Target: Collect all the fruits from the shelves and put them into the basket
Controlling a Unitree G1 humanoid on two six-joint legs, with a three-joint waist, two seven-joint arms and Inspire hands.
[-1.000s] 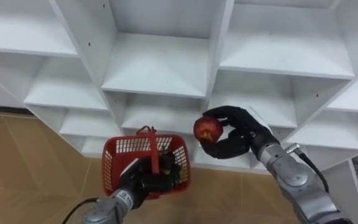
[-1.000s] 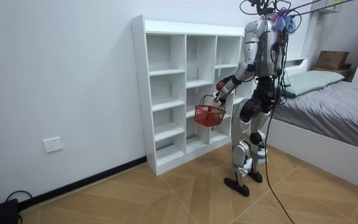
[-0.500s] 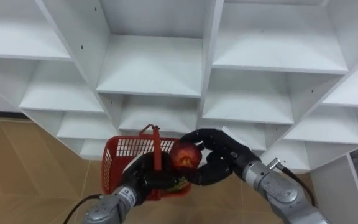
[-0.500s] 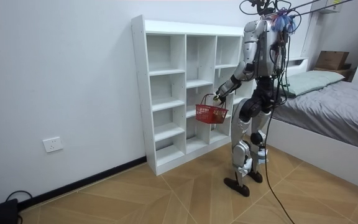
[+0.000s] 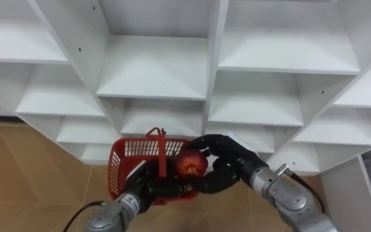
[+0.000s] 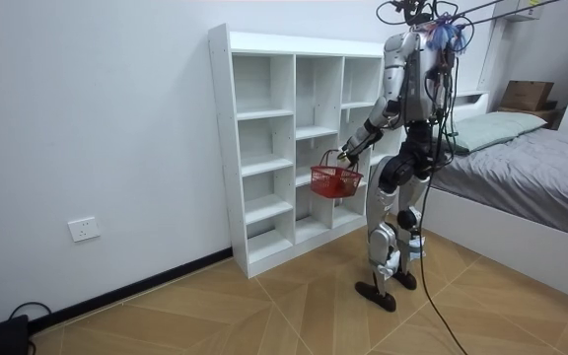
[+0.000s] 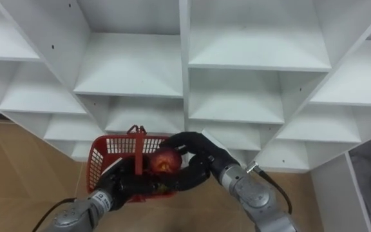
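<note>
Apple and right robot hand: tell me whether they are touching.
Touching. The left eye view shows the right robot hand curled round the red apple, close by the red basket that the left robot hand holds.

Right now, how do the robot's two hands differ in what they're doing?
The left hand is curled round the handle of the red basket, carrying it; the right hand is curled round a red apple. The left hand sits low at the basket's near side, while the right hand reaches in from the right, holding the apple over the basket's rim. Both are dark, shut on something, and close together.
</note>
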